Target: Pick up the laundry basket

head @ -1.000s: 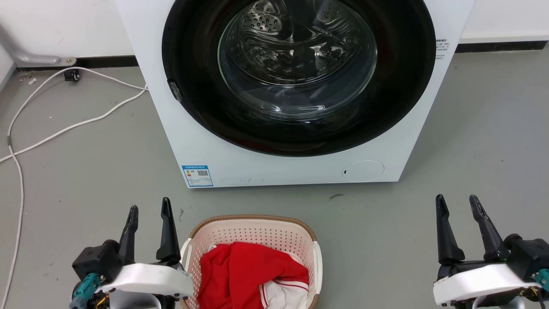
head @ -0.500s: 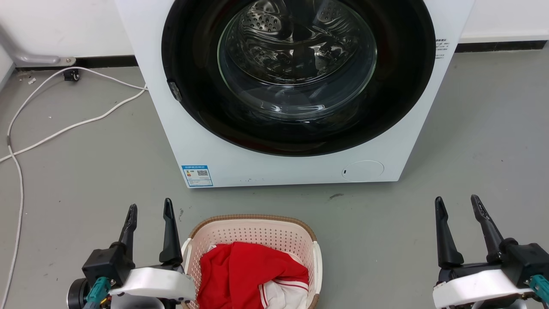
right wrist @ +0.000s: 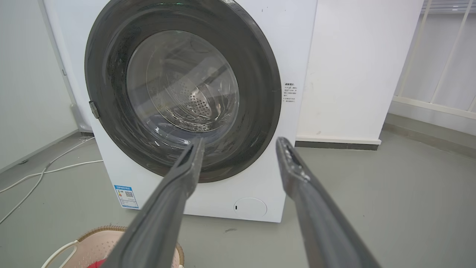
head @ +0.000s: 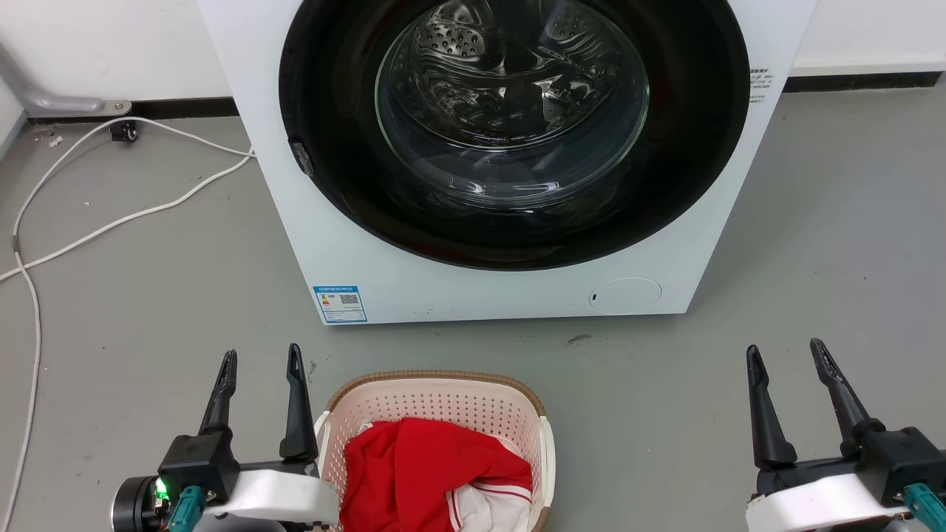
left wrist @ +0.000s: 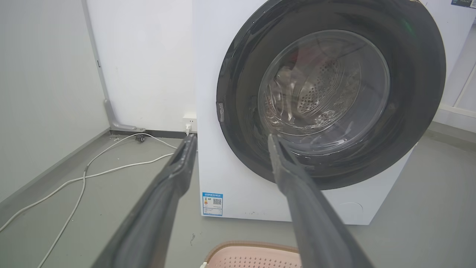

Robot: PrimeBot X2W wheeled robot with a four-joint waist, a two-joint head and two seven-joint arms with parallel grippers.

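We see the laundry basket (head: 443, 403) on the grey floor (head: 148, 318), low in the middle of the head view and a short way in front of the washing machine (head: 355, 251). The frame edge cuts off its near end. Its cream walls are perforated and a brown woven-look rim runs round the top. A crumpled red garment (head: 429, 465) lies inside, with a piece of white cloth with red stripes (head: 488, 506) beside it.

The left gripper (head: 262, 353) sits at the lower left, just beside the basket's left side; we cannot tell from the head view whether the two touch. Its two dark fingers (head: 298, 406) are spread, point toward the machine and hold nothing. In the left wrist view the basket's rim shows at the bottom edge, below the gap between those fingers.

The right gripper (head: 784, 347) sits at the lower right, well apart from the basket, with bare floor between them. Its fingers (head: 765, 414) are also spread and empty, and they too point toward the machine. In the right wrist view the basket appears at the lower left corner, partly behind one finger.

The machine's round, dark-framed door (head: 510, 111) is closed, and the steel drum shows through its glass. A blue-edged label (head: 340, 303) is stuck at the lower left of the white front panel, and a round cover (head: 626, 294) sits at the lower right. A white cable (head: 111, 222) trails across the floor to the left of the machine.
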